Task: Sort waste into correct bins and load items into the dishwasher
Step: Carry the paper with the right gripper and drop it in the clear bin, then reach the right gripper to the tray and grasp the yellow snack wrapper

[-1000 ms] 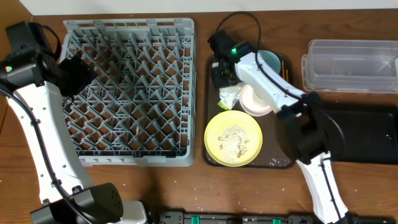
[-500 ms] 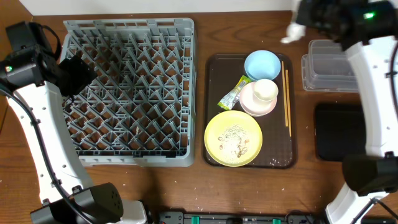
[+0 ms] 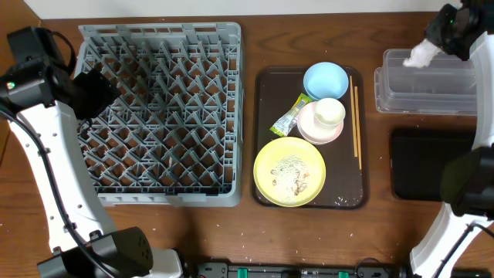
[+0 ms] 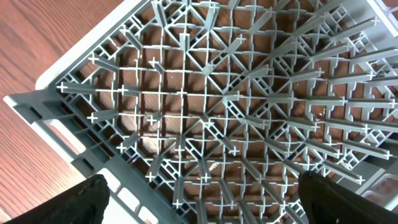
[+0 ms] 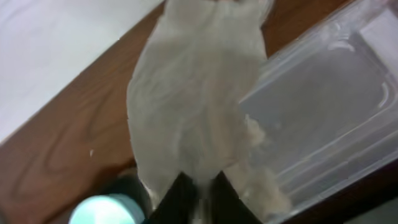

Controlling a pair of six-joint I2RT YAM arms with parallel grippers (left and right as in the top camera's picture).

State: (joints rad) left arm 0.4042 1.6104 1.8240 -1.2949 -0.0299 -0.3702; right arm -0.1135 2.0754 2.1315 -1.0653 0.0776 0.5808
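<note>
Right gripper (image 5: 198, 194) pinching one end of the crumpled white paper (image 5: 193, 99), fingertips close together on it. The paper hangs over the left end of the clear tub (image 3: 432, 91), at the far right of the surface. Left gripper (image 4: 208, 202) spread wide, holding nothing, above the grey dish rack (image 3: 158, 116). Snack packet (image 3: 290, 117) and yellow plate (image 3: 289, 171) lie on the brown tray (image 3: 270, 93).

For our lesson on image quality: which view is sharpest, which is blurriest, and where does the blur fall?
Left wrist view: sharpest, dish rack pegs crisp. Right wrist view: blurriest, the white paper and clear tub both soft. Overhead view: evenly lit.
</note>
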